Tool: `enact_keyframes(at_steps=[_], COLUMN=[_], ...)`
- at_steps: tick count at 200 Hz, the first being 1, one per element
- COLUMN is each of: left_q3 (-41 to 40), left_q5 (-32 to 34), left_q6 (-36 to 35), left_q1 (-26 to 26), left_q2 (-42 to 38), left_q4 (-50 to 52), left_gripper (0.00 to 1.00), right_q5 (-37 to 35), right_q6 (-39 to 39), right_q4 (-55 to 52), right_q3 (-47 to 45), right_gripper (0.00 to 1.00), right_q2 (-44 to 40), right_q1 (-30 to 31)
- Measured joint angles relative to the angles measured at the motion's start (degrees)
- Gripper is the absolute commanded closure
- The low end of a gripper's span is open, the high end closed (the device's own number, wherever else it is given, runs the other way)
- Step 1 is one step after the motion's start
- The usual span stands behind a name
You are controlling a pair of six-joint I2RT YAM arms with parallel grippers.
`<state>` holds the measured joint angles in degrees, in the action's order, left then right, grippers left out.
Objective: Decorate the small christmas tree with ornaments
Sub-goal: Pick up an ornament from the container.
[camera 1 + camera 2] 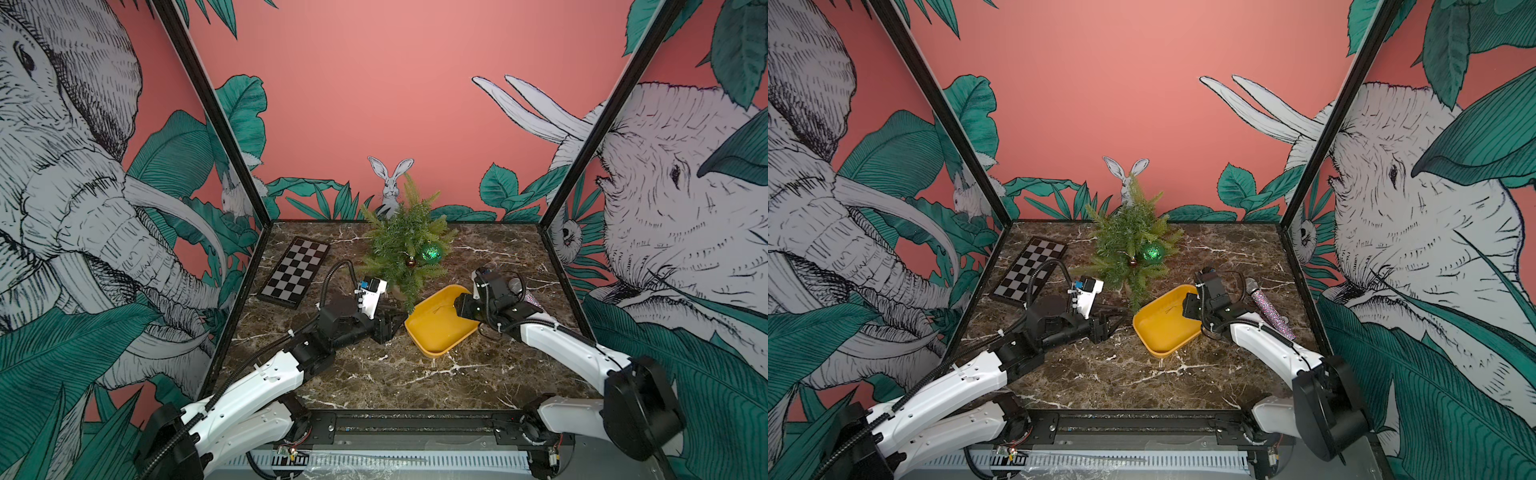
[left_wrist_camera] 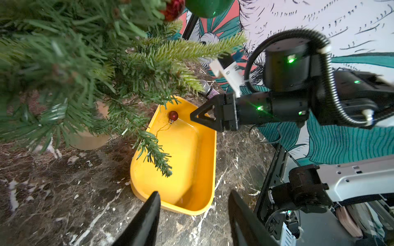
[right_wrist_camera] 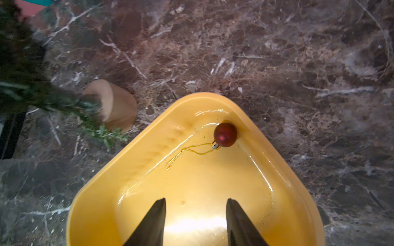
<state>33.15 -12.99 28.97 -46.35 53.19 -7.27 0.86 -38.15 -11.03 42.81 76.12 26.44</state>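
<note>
The small christmas tree (image 1: 405,243) (image 1: 1133,243) stands at the back middle of the marble table, and its tan pot (image 3: 116,106) (image 2: 89,139) sits beside the yellow tray (image 1: 436,332) (image 1: 1163,328). A glittery green ball (image 1: 431,252) (image 1: 1152,252) and a small red ball (image 1: 410,262) (image 1: 1133,262) hang on the tree. Another red ball (image 3: 225,134) (image 2: 173,115) with a thin wire hook lies in the tray's far corner. My right gripper (image 3: 196,199) (image 1: 459,307) hovers over the tray, open and empty. My left gripper (image 2: 194,192) (image 1: 397,320) is open and empty, low at the tray's left edge.
A folded chessboard (image 1: 295,272) lies at the back left. A glittery microphone (image 1: 1268,309) lies on the table to the right of the tray, behind my right arm. Low tree branches (image 2: 155,153) overhang the tray. Mural walls close in three sides.
</note>
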Motion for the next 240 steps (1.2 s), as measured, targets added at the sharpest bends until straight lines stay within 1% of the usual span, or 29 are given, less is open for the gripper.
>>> enact_keyframes(at_steps=[37,97,130,165,199,215,240], left_q3=[-0.6,-1.2,-1.3,-1.3,-1.3,-1.3,-1.3], left_q5=[0.7,0.9,1.3,1.5,1.5,1.5,1.5], left_q6=[0.8,1.5,1.5,1.7,2.0,2.1,2.4], left_q1=[-0.4,-0.9,-0.9,-0.9,-0.9,-0.9,-1.0], left_q2=[0.5,3.4,3.6,4.4,5.2,5.5,6.0], left_q4=[-2.4,-4.9,-5.2,-5.9,-6.4,-6.4,-6.9], left_gripper=[0.47,0.47,0.47,0.47,0.47,0.47,0.47], right_q5=[-2.2,-7.0,-9.4,-10.5,-11.1,-11.6,-12.5], right_q6=[-1.5,-2.7,-3.3,-3.7,-3.9,-4.1,-4.9], right_q4=[2.0,4.6,5.4,6.9,8.4,9.3,11.7], right_q3=[1.7,4.9,5.2,5.3,5.3,5.3,5.1], right_gripper=[0.52,0.52,0.53,0.56,0.56,0.54,0.56], right_q2=[7.4,13.8,16.0,18.4,19.9,20.3,20.4], right_q1=[-0.6,-0.7,-0.6,-0.6,-0.6,-0.6,-0.6])
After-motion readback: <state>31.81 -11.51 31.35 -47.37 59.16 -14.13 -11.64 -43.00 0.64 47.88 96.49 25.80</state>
